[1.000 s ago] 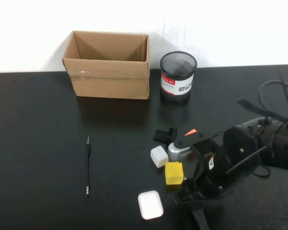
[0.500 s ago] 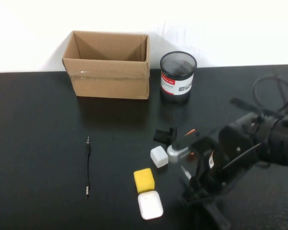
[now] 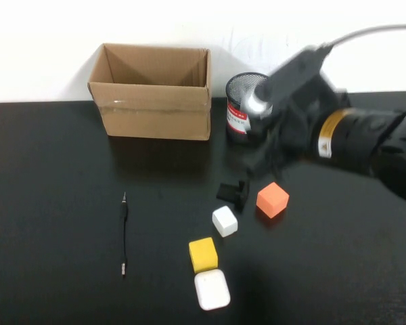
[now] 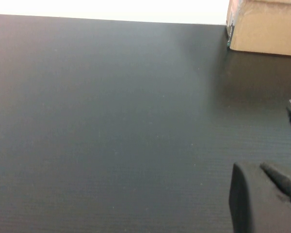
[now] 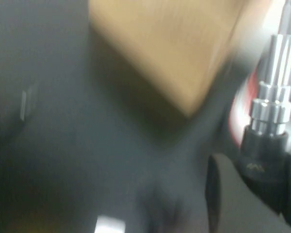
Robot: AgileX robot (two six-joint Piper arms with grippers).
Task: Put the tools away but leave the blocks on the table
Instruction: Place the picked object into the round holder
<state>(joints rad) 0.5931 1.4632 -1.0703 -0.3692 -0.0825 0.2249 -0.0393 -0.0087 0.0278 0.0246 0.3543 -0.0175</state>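
Cardboard box (image 3: 152, 91) and mesh cup (image 3: 249, 108) flank right tool (image 3: 271, 152) clamping thick screwdriver (image 5: 266, 126); left tool (image 4: 262, 199) unreadable.

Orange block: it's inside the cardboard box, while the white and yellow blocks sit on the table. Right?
No. The high view shows the orange block on the table, beside the white block, not in the cardboard box; the yellow block is on the table too. The right gripper holds the thick screwdriver by the mesh cup; the left gripper hangs low over the table.
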